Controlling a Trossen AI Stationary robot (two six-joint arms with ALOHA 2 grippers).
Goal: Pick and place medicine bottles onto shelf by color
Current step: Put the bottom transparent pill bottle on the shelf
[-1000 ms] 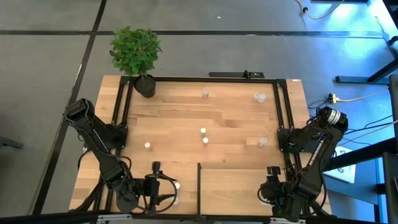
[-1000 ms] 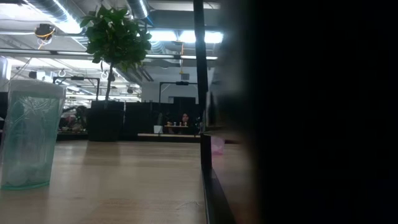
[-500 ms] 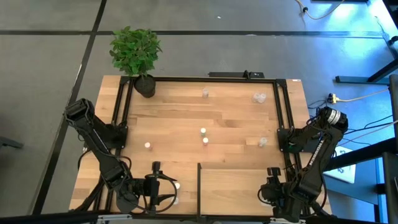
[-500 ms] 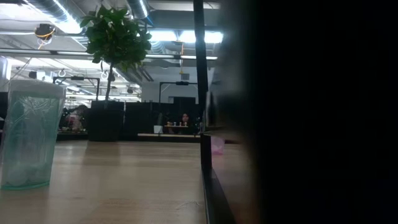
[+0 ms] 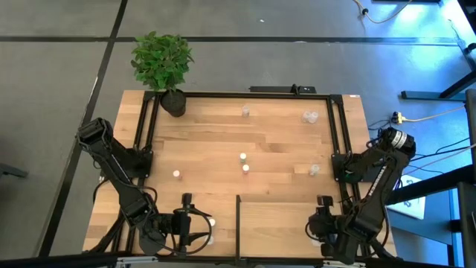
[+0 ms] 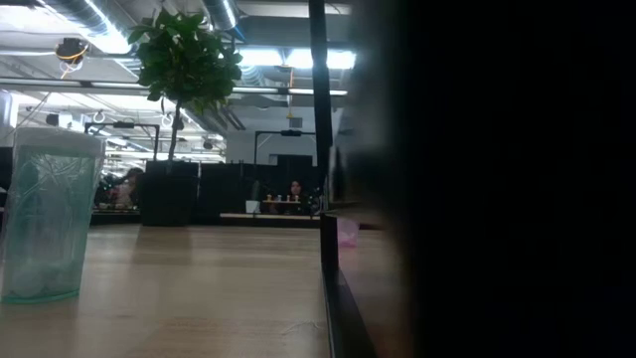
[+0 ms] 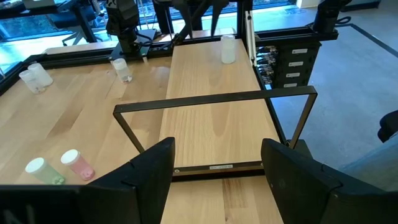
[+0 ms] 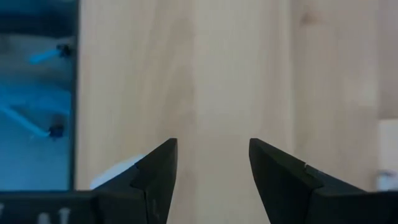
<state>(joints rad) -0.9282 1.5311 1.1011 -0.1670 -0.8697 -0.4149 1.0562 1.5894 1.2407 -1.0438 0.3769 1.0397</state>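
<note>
Left gripper (image 5: 195,224) sits at the near edge of the table (image 5: 201,152), just left of the shelf (image 5: 286,223), its two dark fingers (image 7: 146,168) spread apart with nothing between them. From its wrist camera the shelf's pale panel runs away ahead under a thin black frame (image 7: 214,102), and one white bottle (image 7: 228,48) stands at the shelf's far end. Left of the shelf, two capped bottles lie close together, a greenish one (image 7: 42,172) and a pink one (image 7: 77,164); further off stand a clear bottle (image 7: 122,68) and a pale pair (image 7: 35,74) (their colours are hard to judge at that range).

From above, the bottles beyond the shelf are mere dots: one (image 5: 177,174), a pair (image 5: 244,163), one (image 5: 313,170) and others toward the far rail (image 5: 310,117), well right of the potted plant (image 5: 162,65).

Right gripper (image 5: 321,225) hangs over the shelf's right end, jaws parted and empty above bare wood; a white shape (image 8: 118,171) beside one finger is cut off and unidentifiable.

The table-level camera is half blocked by a dark mass; a large translucent bottle (image 6: 45,214) looms at its left.
</note>
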